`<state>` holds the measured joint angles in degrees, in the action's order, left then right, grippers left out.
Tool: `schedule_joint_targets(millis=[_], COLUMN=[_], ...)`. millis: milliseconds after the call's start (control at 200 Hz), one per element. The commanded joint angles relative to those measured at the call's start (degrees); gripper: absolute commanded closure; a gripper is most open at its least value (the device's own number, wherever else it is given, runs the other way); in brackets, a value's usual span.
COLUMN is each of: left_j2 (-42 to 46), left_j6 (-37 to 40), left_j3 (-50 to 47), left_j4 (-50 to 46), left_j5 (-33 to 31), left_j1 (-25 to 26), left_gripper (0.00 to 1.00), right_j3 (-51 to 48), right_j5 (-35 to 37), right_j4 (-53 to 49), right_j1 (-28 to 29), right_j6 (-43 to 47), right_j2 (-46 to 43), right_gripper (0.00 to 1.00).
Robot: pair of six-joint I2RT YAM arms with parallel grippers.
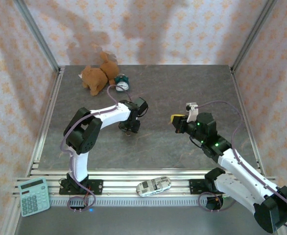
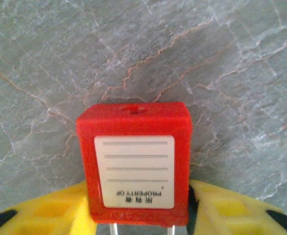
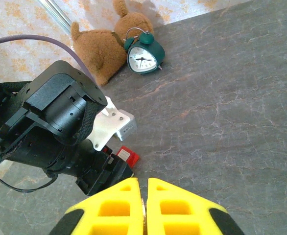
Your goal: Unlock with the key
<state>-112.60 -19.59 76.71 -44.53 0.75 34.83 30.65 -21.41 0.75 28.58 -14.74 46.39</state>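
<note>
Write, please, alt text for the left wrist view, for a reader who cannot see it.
A red padlock with a white label, its print upside down, sits between the left gripper's two yellow fingers at the bottom of the frame; whether they press on it is unclear. Around it is a grey marbled table with pale and reddish veins.

A robot test cell in a lab is shown, not a lived-in room. A stone-patterned tabletop is boxed in by aluminium posts, over which patterned cloth walls are hung. Slotted rails are laid along the near edge, and two arms are bolted to them, with cables run along their links. Unrelated props are scattered about: a plush, a clock, a calculator and a printed pouch.
</note>
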Motion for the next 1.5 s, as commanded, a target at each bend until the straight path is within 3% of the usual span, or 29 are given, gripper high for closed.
schedule_joint_targets(millis=[0, 400, 606, 871, 1216, 1492], left_j2=[-2.9, -5.3, -5.7, -6.1, -6.3, -6.7], left_j6=[-0.6, -0.9, -0.9, -1.4, -1.1, -1.6], left_j3=[0.9, 3.5, 1.8, -1.7, -2.9, -4.1], left_j4=[-4.7, -6.7, -4.6, -1.9, 0.2, 2.7], left_j5=[-6.6, -9.8, -9.8, -9.5, -7.1, -3.8], left_j1=[0.3, 1.7, 1.7, 1.7, 1.6, 0.9], left_gripper=[0.47, 0.44, 0.53, 0.57, 0.46, 0.58], right_j3=[1.0, 0.6, 1.0, 1.1, 1.3, 1.3], right_j5=[0.3, 0.1, 0.1, 0.1, 0.2, 0.4], right_j4=[0.3, 0.8, 0.2, -0.3, -0.6, -0.8], right_j1=[0.4, 0.4, 0.4, 0.5, 0.6, 0.6], right_j6=[0.8, 0.8, 0.9, 0.8, 0.8, 0.9], right_j2=[-0.6, -0.5, -0.9, -1.3, -1.5, -1.7], right_gripper=[0.93, 0.93, 0.93, 0.93, 0.93, 0.93])
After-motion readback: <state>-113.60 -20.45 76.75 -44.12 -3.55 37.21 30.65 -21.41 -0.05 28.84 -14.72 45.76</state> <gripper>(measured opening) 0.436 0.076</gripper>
